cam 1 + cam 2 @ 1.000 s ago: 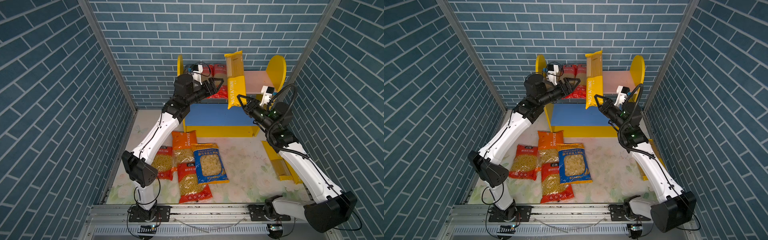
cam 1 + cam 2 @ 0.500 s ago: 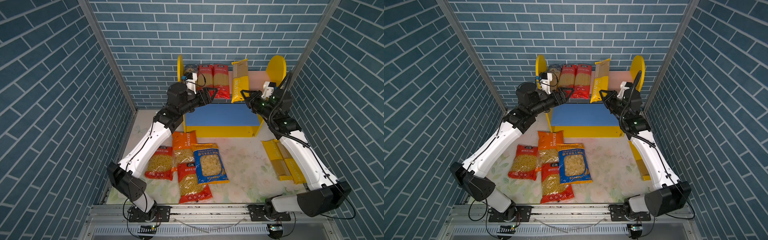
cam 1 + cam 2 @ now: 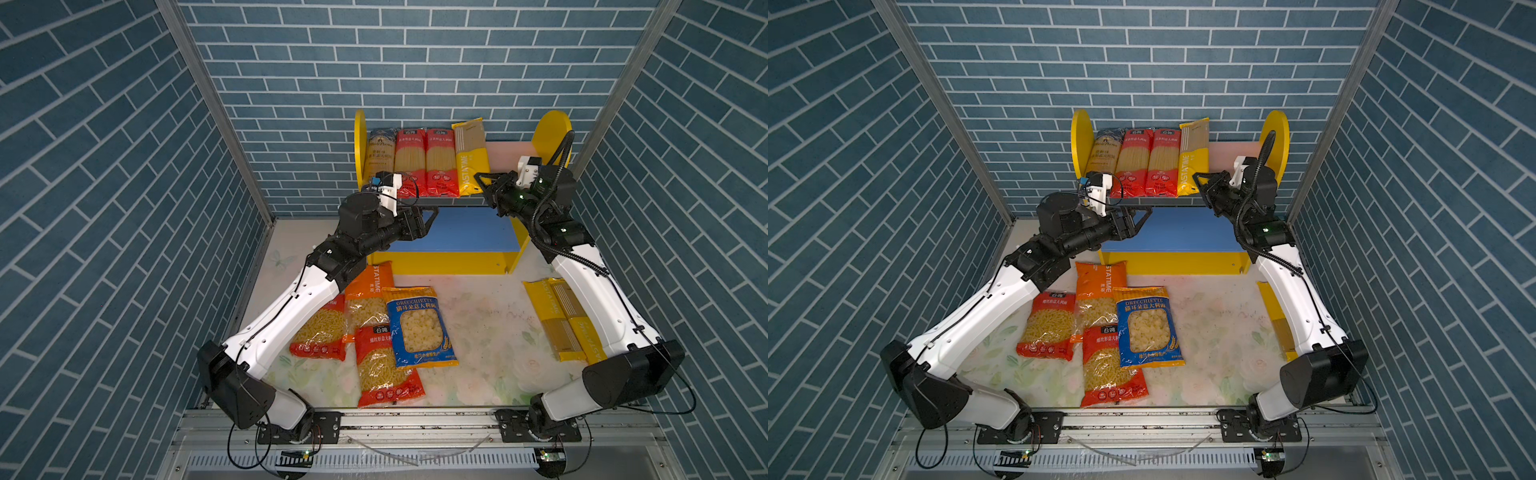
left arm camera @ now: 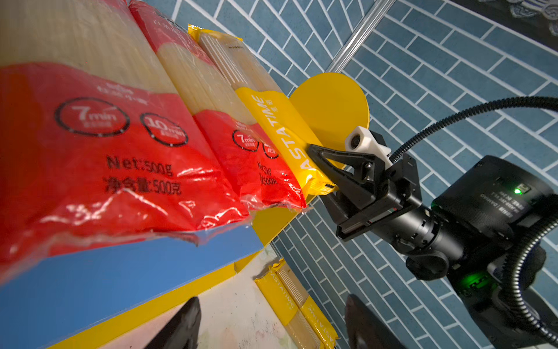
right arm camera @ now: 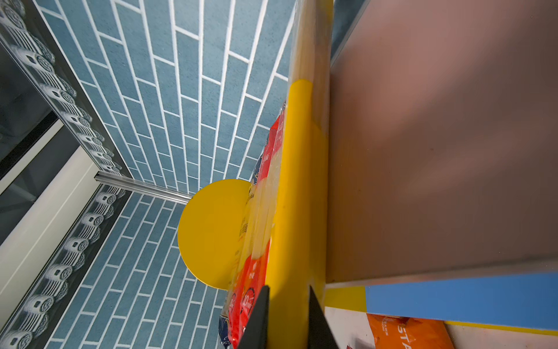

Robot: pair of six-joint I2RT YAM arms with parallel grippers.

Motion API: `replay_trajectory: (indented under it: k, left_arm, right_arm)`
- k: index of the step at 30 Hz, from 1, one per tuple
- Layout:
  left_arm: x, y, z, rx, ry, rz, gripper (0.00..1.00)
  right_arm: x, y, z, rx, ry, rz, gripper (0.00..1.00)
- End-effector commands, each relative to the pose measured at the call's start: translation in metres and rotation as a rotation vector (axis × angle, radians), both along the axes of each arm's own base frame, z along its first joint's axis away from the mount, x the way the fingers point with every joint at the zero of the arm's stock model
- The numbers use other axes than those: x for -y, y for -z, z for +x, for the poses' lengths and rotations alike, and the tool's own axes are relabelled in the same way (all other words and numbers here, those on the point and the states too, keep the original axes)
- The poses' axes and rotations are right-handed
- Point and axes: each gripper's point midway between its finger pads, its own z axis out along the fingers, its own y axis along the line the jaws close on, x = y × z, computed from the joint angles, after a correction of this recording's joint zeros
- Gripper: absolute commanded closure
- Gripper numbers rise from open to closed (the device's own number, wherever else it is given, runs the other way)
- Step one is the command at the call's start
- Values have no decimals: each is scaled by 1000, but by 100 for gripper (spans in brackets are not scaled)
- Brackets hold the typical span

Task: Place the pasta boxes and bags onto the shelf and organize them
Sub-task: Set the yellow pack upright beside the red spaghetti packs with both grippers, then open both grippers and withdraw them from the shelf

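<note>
The shelf (image 3: pixel 511 153) stands at the back wall, with a pink upper board and a blue lower board (image 3: pixel 465 232). On the upper board a dark blue spaghetti pack (image 3: pixel 380 153), two red packs (image 3: pixel 424 158) and a yellow PASTATIME pack (image 3: pixel 469 153) lie side by side. My right gripper (image 3: pixel 480 185) is shut on the near end of the yellow pack (image 5: pixel 302 181); the left wrist view also shows the right gripper (image 4: pixel 320 172) on this end. My left gripper (image 3: pixel 432 218) hovers open and empty in front of the shelf, just below the upper board. Its fingers (image 4: pixel 187 320) frame the floor and the two yellow packs lying on it.
On the floor at front left lie an orange bag (image 3: pixel 368 291), a blue-yellow bag (image 3: pixel 417 328) and two red bags (image 3: pixel 320 332). Two yellow spaghetti packs (image 3: pixel 561 320) lie on the floor at right, partly under my right arm. Brick walls close in on three sides.
My right gripper has lowered the yellow pack from upright in the air onto the upper board beside the red packs. My left gripper has drawn back and down from the upper board.
</note>
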Motion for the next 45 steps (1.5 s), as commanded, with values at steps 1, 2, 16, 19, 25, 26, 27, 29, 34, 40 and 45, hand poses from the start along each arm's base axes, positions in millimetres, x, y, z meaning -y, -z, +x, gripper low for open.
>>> replay_trajectory:
  k: [1,2,16,19,25,26,27,29,34,40,45]
  left_arm:
    - [-8,-18,-10,80,-16,-6,24]
    - [-8,-17,-12,83,-16,-4,24]
    - [-1,-14,-36,141,9,38,24]
    - [0,-12,-39,152,12,45,24]
    - [6,-4,-46,168,22,83,24]
    - [8,-2,-48,175,23,98,24]
    - [11,2,-50,181,25,116,24]
    - [16,10,-55,212,16,180,24]
    - [26,24,-72,332,-16,317,24]
    - [46,64,-83,374,-21,438,24]
    - [73,113,-92,327,22,488,24]
  right_arm:
    - [-2,-66,-25,201,-53,-5,100]
    - [-3,-63,-24,190,-63,-8,100]
    - [1,-49,-39,121,-107,-151,54]
    - [6,-40,-42,94,-111,-183,52]
    - [25,-19,-48,51,-69,-251,51]
    - [28,-17,-50,50,-63,-265,51]
    - [30,-14,-51,49,-55,-287,51]
    - [36,-5,-55,33,-45,-343,51]
    - [46,13,-72,20,-51,-459,49]
    - [66,69,-101,-65,-35,-592,48]
    - [89,162,-123,-267,-10,-695,49]
